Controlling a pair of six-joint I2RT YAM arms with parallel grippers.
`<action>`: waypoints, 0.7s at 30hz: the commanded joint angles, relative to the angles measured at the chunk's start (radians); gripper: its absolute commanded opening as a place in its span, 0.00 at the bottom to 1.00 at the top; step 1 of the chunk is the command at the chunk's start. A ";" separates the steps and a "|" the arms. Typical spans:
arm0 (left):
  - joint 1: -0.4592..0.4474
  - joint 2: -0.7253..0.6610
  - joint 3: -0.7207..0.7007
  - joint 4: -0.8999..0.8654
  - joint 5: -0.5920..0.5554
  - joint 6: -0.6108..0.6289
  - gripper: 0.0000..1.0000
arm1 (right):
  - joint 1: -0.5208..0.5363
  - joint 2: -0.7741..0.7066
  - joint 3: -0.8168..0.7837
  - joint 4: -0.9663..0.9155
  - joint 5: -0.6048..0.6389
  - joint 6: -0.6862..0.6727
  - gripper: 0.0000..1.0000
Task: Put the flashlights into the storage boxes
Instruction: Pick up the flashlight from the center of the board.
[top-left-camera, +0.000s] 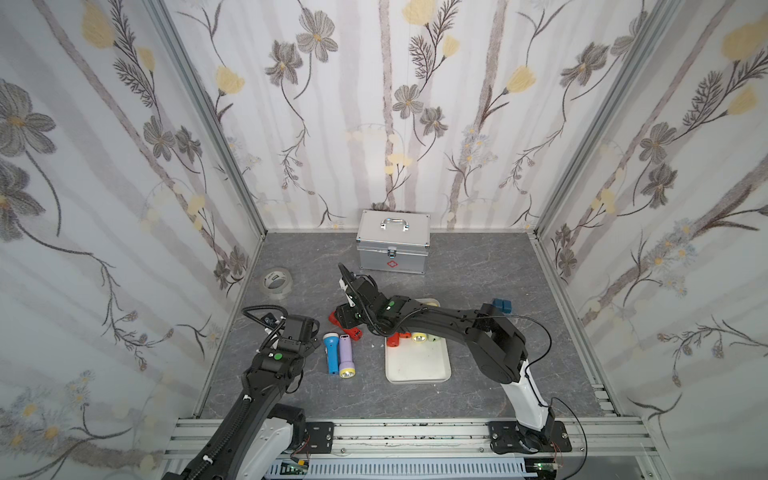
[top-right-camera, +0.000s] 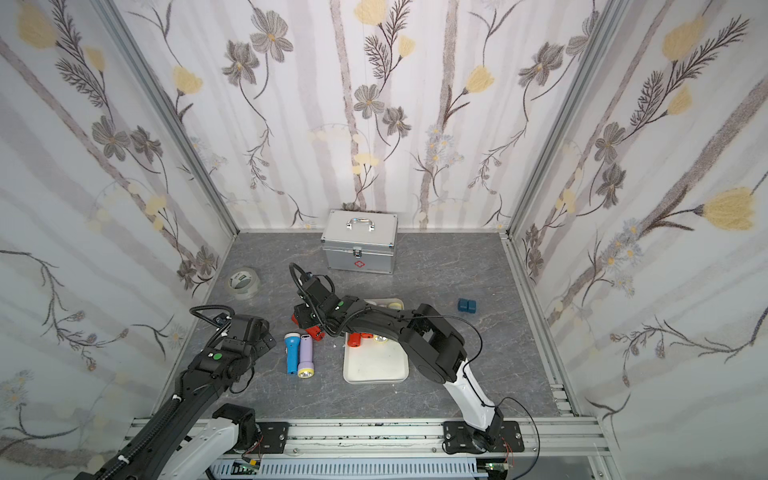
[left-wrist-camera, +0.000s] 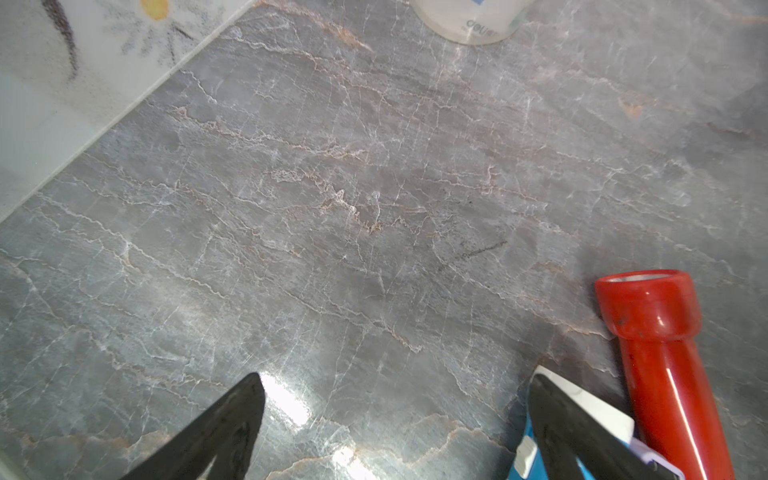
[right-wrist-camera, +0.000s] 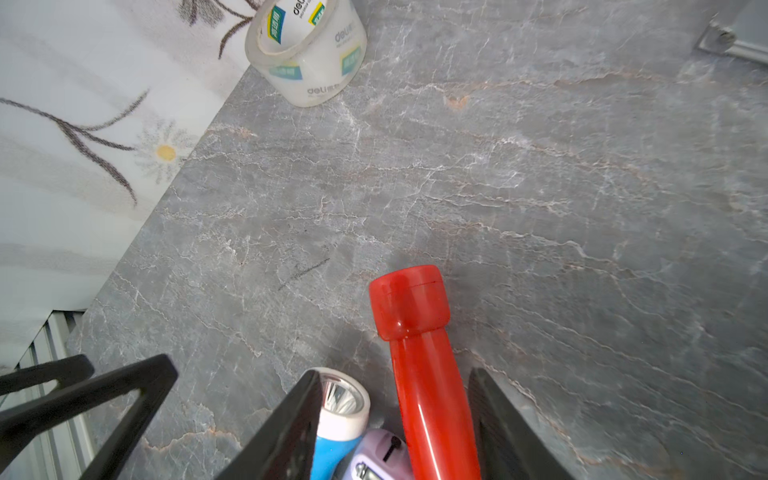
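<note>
Right wrist view: right gripper (right-wrist-camera: 395, 372), jaws partly apart, loosely around 1 red flashlight (right-wrist-camera: 432, 399).

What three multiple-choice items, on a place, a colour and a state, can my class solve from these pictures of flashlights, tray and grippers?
1. The blue flashlight and the lilac flashlight lie: A. on the table beside the tray; B. inside the tray; C. stacked on each other.
2. The flashlight between the fingers of the right gripper is: A. pale green; B. red; C. blue.
3. The left gripper is: A. shut on the blue flashlight; B. shut on the tray's rim; C. open, empty.
1 A: both top views show them on the table, outside the tray. 2 B: the right wrist view shows a red flashlight there. 3 C: its fingers stand wide apart, nothing between.
</note>
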 joint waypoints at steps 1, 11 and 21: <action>0.001 -0.044 -0.015 0.016 -0.019 0.003 1.00 | 0.010 0.045 0.042 -0.032 0.052 -0.025 0.58; 0.001 0.005 -0.004 0.027 -0.009 0.010 1.00 | 0.012 0.108 0.095 -0.087 0.173 -0.050 0.55; 0.002 -0.009 -0.008 0.029 -0.007 0.013 1.00 | 0.028 0.134 0.105 -0.105 0.147 -0.071 0.57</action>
